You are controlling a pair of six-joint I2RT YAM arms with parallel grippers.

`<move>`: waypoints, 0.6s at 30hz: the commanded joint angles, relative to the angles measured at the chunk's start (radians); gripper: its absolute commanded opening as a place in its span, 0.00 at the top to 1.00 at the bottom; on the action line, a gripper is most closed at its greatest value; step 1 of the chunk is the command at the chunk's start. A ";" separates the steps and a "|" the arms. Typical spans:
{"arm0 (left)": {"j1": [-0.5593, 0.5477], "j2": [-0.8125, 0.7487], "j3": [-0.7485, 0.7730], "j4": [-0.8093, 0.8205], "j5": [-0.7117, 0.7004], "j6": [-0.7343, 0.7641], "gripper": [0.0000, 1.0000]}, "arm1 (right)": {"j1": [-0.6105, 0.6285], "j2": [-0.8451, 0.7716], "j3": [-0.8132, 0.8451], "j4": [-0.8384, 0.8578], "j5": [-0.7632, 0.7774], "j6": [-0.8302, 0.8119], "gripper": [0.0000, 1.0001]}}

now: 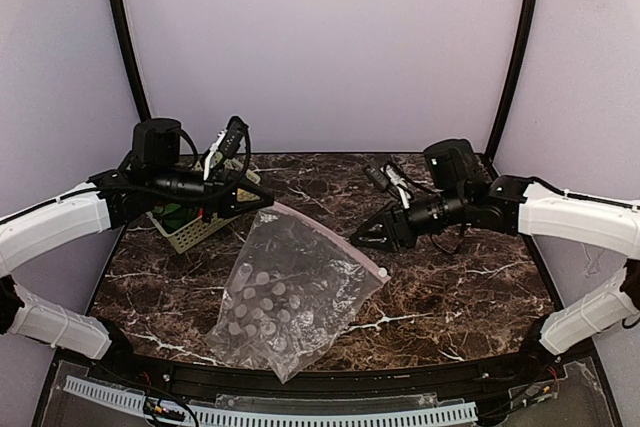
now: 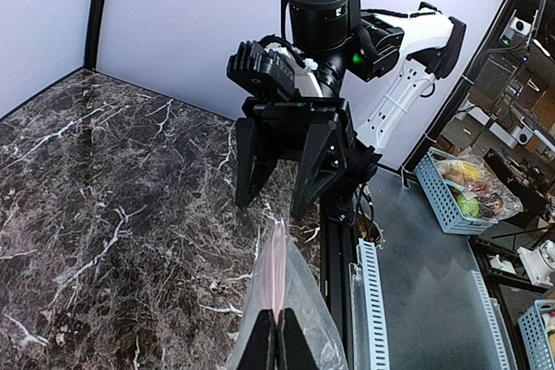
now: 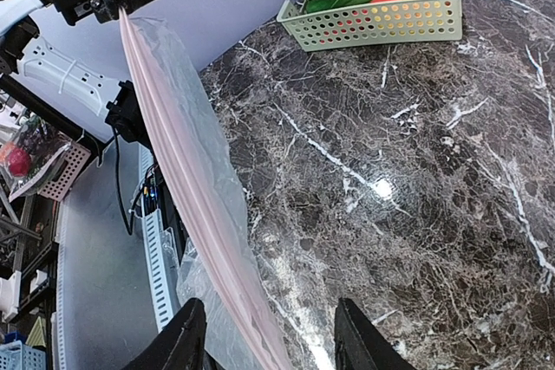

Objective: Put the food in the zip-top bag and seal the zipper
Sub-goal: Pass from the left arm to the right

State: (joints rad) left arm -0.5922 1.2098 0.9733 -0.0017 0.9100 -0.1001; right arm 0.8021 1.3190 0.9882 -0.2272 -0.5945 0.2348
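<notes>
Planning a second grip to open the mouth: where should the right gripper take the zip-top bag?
Pinch the zipper strip's free end, opposite the left gripper, approaching from the right: it runs straight, edge-up, between the right gripper's open fingers.

The table (image 1: 450,287) is dark stone with thin white lines. A pale green basket (image 1: 190,237) sits at its far left. A clear zip-top bag (image 1: 290,297) with pale dots lies in the middle, its near part flat on the table and its far edge lifted up.
</notes>
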 commanded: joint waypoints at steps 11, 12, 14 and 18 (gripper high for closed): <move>-0.008 -0.004 0.015 -0.023 0.020 0.019 0.99 | -0.001 0.019 0.014 0.010 -0.003 -0.014 0.60; -0.008 -0.004 0.016 -0.023 0.019 0.020 0.99 | 0.000 0.021 0.014 0.009 -0.005 -0.015 0.60; -0.008 -0.004 0.016 -0.023 0.018 0.020 0.99 | 0.000 0.025 0.012 0.006 -0.005 -0.015 0.62; -0.007 -0.005 0.015 -0.023 0.016 0.020 0.99 | 0.001 0.034 0.007 0.005 -0.009 -0.017 0.63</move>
State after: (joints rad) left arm -0.5938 1.2098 0.9733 -0.0025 0.9096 -0.0929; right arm 0.8021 1.3357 0.9886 -0.2279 -0.5987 0.2218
